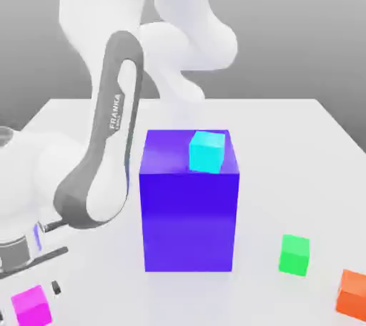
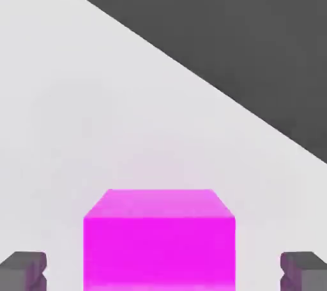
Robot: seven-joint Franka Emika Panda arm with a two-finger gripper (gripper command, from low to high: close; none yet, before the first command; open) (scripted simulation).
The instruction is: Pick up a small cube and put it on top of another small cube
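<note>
Two fingertips (image 2: 25,269) of the open gripper (image 2: 163,274) flank the magenta cube (image 2: 159,238), not touching.

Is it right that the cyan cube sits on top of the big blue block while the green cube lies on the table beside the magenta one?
Not quite. The cyan cube does sit on the big blue block, but the green cube lies beside the orange cube, far from the magenta cube, as the exterior view shows.
</note>
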